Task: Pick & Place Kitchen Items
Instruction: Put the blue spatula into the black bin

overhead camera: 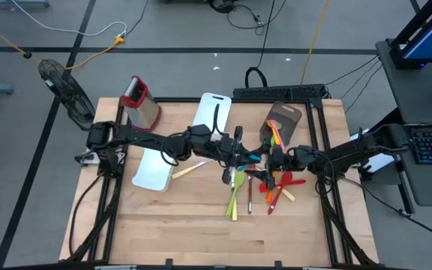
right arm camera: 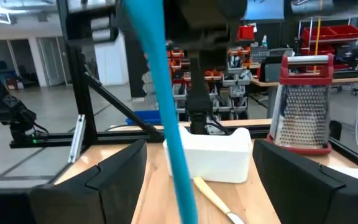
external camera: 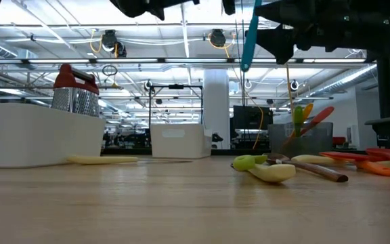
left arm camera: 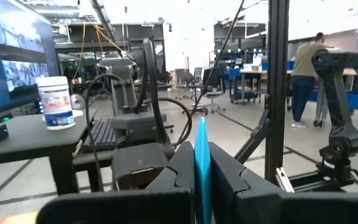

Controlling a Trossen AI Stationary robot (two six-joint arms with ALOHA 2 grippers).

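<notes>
**Left gripper holds blue utensil aloft above the pile**

Nearest in the low view, a yellow-green spoon and a brown wooden spoon lie on the wooden table, with red and orange utensils just beyond them. Seen from above, this loose pile of utensils sits right of the table's middle.

Over the pile, the left gripper is pinched tight on a blue utensil, its handle clamped between the two dark fingers; the utensil hangs clear of the table, well above it in the low view. Facing it, the right gripper stands with its fingers spread wide and holding nothing, the blue handle crossing just in front of it.

Farther back, a cream utensil lies beside a white tray. A second white tray and a metal box grater with a red top stand near the far edge, and a grey holder carries more coloured utensils.
</notes>
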